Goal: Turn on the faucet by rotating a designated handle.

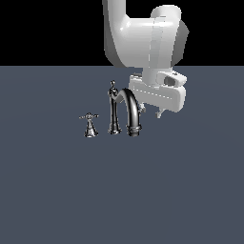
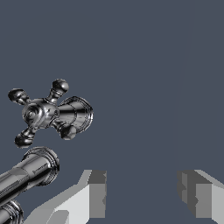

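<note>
Faucet (image 1: 127, 112), chrome, stands on the grey bench (image 1: 57, 190) with one cross handle (image 1: 88, 116) apart toward the exterior view's left. Pincer (image 2: 142, 192) hangs wide, empty, near the arched spout.

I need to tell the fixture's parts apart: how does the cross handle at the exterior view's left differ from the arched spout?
The cross handle is short with a flared base and horizontal arms; the arched spout stands far taller, curving over and down. The handle stands alone, apart from the arm; the spout sits right beside the tool. Both are shiny chrome.
</note>
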Controlling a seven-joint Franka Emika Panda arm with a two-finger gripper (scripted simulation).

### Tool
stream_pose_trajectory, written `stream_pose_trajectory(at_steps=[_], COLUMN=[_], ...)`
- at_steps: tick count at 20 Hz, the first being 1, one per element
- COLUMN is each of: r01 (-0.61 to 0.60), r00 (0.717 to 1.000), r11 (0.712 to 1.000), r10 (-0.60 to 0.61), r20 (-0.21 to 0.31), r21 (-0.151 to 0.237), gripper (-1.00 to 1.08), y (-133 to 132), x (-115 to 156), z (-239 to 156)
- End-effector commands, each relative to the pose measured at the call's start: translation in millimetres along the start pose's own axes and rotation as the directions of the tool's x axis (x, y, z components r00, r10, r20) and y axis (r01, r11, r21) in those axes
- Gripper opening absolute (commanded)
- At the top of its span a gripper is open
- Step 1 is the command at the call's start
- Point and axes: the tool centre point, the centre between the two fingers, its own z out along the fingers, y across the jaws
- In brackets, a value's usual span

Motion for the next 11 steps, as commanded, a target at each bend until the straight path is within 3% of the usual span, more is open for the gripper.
stream_pose_trajectory(at_steps=[1, 2, 3, 4, 5, 6, 7, 8, 9, 10, 11], r01=[0.063, 0.074, 0.018, 0.037, 0.084, 0.092, 0.16, 0.07, -0.017, -0.033, 0.034], r00=[0.997, 0.996, 0.995, 0.983, 0.973, 0.966, 0.949, 0.958, 0.958, 0.949, 0.951], r11=[0.998, 0.997, 1.0, 0.998, 0.994, 0.993, 0.981, 0.995, 1.0, 0.999, 0.999], r10=[-0.063, -0.072, -0.019, -0.046, -0.097, -0.107, -0.183, -0.086, 0.009, 0.02, -0.037], r20=[-0.052, -0.046, -0.097, -0.179, -0.207, -0.235, -0.259, -0.275, -0.287, -0.315, -0.305], r21=[0.003, 0.037, -0.012, -0.054, -0.069, -0.074, -0.106, -0.066, -0.025, -0.034, -0.015], gripper=[0.08, 0.1, 0.28, -0.53, -0.03, 0.09, 0.75, 0.93, 0.93, 0.96, 0.51], y=[-50.0, -57.6, 8.6, 57.1, 56.5, 61.5, 66.3, 14.3, 76.3, 83.7, 57.5], x=[-3.6, -3.0, 52.2, 101.7, 111.6, 122.7, 133.1, 132.8, 144.9, 154.1, 142.6], z=[19.5, 34.6, 38.5, 31.6, 30.6, 28.6, 27.6, 40.0, 26.5, 27.2, 34.2])
